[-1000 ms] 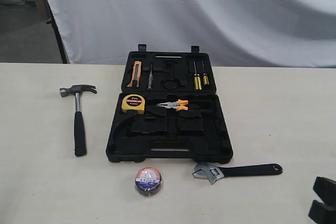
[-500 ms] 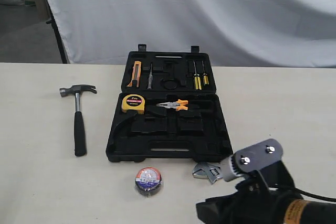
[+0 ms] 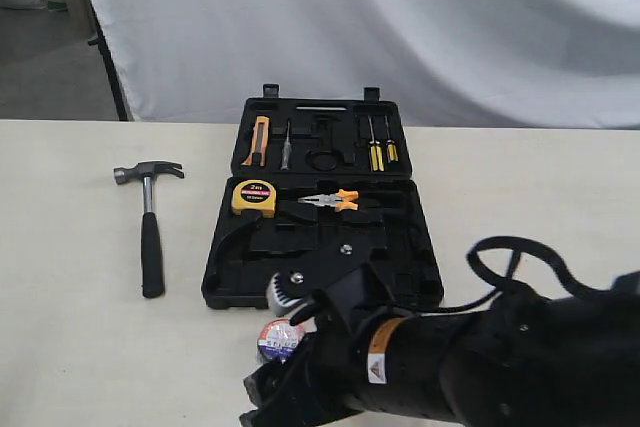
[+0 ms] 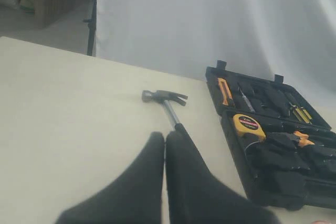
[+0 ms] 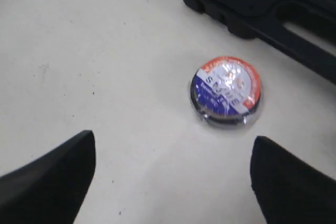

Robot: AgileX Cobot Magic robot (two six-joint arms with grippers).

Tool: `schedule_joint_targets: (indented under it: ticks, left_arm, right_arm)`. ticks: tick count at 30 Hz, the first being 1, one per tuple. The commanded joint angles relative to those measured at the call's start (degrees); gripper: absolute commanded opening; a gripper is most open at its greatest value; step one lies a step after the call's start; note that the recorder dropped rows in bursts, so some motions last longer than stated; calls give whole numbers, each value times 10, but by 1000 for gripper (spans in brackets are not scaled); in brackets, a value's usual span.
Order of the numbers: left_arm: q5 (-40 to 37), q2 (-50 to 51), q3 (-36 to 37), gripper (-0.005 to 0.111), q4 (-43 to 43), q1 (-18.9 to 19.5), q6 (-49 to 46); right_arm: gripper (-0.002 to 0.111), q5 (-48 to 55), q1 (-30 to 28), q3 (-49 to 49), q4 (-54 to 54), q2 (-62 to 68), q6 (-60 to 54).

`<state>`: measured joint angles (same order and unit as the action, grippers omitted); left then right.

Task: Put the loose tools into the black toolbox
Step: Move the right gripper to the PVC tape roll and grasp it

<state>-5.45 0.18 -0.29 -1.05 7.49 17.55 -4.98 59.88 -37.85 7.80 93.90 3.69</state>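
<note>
Just in front of the near wall of the hinged black moulded-plastic toolbox (image 3: pixel 415 237), open flat at mid-table: small round roll of tape with a red, white and blue label (image 5: pixel 226 92), lying flat and apart from the case. Close over it, right gripper (image 5: pixel 173 182), black fingers spread wide, roll ahead of the gap rather than inside it, nothing held. Left gripper (image 4: pixel 165 137), jaws pressed together and empty, poised over bare table near the black-handled steel claw hammer (image 4: pixel 164 98), well clear of the case.

Step in hand, by judgement: pick-up of the tape roll. For a clean grasp: advance to centre the roll between the fingers, lower almost to the surface, close across the full width of the roll rather than on one edge. Low, round and seemingly film-wrapped, hence probably slippery and prone to squirting sideways under an off-centre pinch. Afterwards, lift clear of the case wall before crossing to a vacant recess; yellow tape measure (image 3: pixel 254 197) and orange-handled pliers (image 3: pixel 330 201) already seated in the base.

Surface: pale cream tabletop (image 3: pixel 70 347), matt, faintly speckled. Behind: white cloth backdrop (image 3: pixel 420 27); grey floor (image 3: pixel 45 77) at far left.
</note>
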Motion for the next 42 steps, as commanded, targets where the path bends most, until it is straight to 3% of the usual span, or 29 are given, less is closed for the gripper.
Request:
schedule_joint_targets:
  ticks: [1, 7, 18, 19, 21, 23, 26, 32, 42]
  left_arm:
    - [4, -2, -2, 1, -3, 15, 3]
    - [4, -2, -2, 1, -3, 15, 3]
    - [4, -2, -2, 1, -3, 15, 3]
    - [4, -2, -2, 1, -3, 15, 3]
    - [4, -2, -2, 1, -3, 15, 3]
    - [4, -2, -2, 1, -3, 15, 3]
    - [4, -2, -2, 1, -3, 15, 3]
    - [4, -2, -2, 1, -3, 15, 3]
    - [4, -2, -2, 1, -3, 15, 3]
  right_arm:
    - [76, -5, 2, -56, -3, 56, -107]
    - [76, 32, -38, -123, 8, 121, -114]
    - [75, 27, -38, -153, 9, 198, -129]
    - [72, 31, -38, -154, 9, 198, -129]
    - [52, 43, -38, -154, 9, 194, -129]
    - [18, 91, -38, -154, 9, 182, -129]
    - [0, 128, -38, -154, 9, 157, -122]
    - [0, 135, -38, -154, 11, 57, -121]
    - [0, 126, -38, -154, 11, 44, -118]
